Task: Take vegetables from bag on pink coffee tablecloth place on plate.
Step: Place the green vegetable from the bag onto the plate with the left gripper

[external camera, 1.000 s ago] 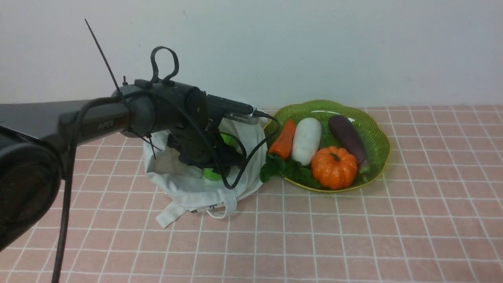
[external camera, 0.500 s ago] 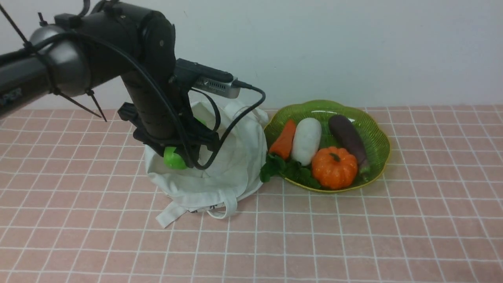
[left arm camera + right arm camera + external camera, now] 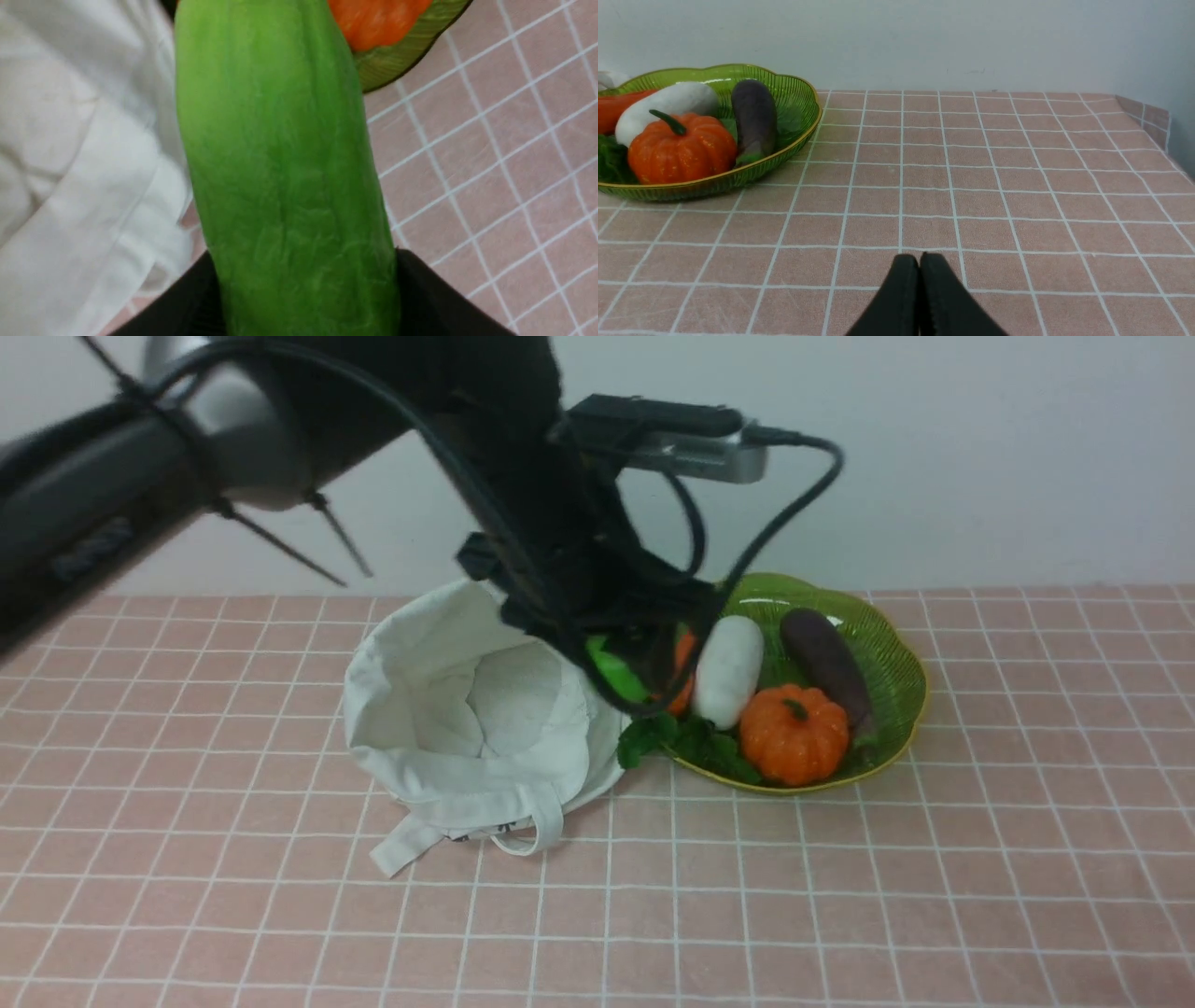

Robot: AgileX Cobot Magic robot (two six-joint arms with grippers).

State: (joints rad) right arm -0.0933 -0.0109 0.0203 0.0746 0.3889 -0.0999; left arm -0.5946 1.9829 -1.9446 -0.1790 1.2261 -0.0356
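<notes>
My left gripper [image 3: 624, 665] is shut on the bright green ridged gourd [image 3: 614, 672], held in the air between the off-white bag [image 3: 467, 728] and the left rim of the green plate [image 3: 892, 644]. In the left wrist view the gourd [image 3: 280, 163] fills the middle, with the bag [image 3: 70, 163] on one side and the plate's edge [image 3: 397, 65] beyond it. The bag lies open on the pink grid tablecloth [image 3: 840, 896]. My right gripper [image 3: 920, 261] is shut and empty, low over the cloth, away from the plate [image 3: 794, 112]; it is out of the front view.
The plate holds a white radish [image 3: 728, 667], a carrot [image 3: 686, 663] partly hidden by my arm, a purple eggplant [image 3: 826, 663], an orange pumpkin [image 3: 794, 733] and green leaves [image 3: 691, 742]. A pale wall stands right behind the table.
My left arm has lifted the gourd out of the bag and swung it right toward the plate. The bag has slumped open.
</notes>
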